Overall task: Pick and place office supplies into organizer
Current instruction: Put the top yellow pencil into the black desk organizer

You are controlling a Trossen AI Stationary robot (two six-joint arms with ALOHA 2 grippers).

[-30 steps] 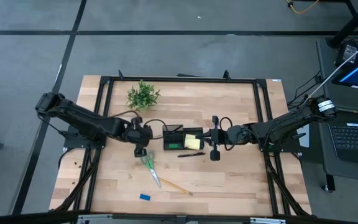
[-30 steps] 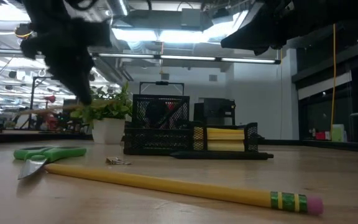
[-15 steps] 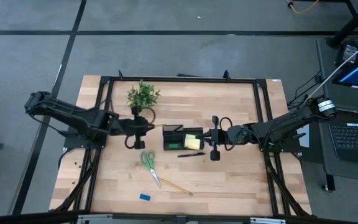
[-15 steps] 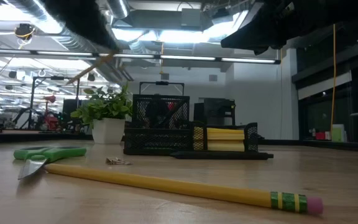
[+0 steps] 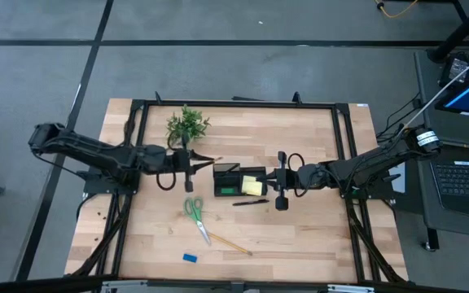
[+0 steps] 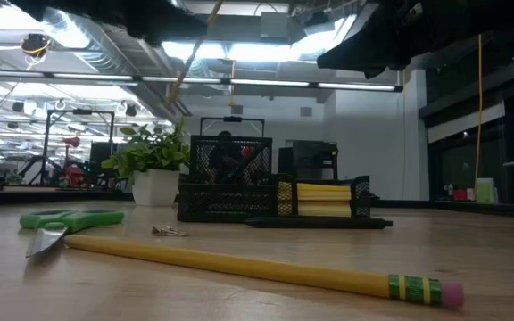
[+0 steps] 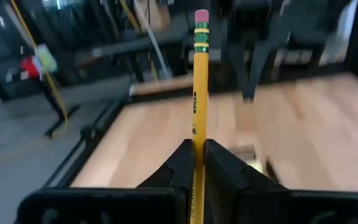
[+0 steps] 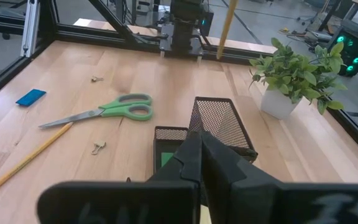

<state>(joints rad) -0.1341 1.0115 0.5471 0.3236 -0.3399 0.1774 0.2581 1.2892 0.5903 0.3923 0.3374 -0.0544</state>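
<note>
My left gripper is shut on a yellow pencil, in the air left of the black mesh organizer; the pencil also shows in the low view and the right wrist view. The organizer holds a yellow sticky-note pad and a green block. My right gripper is shut and empty above the organizer's right end. On the table lie green-handled scissors, a second pencil, a blue block and a black pen. My left gripper pinches the pencil's shaft between its two fingers. The pencil stands steeply across the fingers, and its eraser end sticks up far above the fingertips. The pencil is lifted clear of the table and slants upward.
A potted plant stands at the far left, close behind my left gripper. Black frame rails run around the table. A small metal clip lies near the scissors. The near half of the table has open wood.
My left gripper has risen with the pencil and gone a little toward the table's far edge. The pencil has gone from low near the table to high above it and stands steeper. My right gripper has kept still.
</note>
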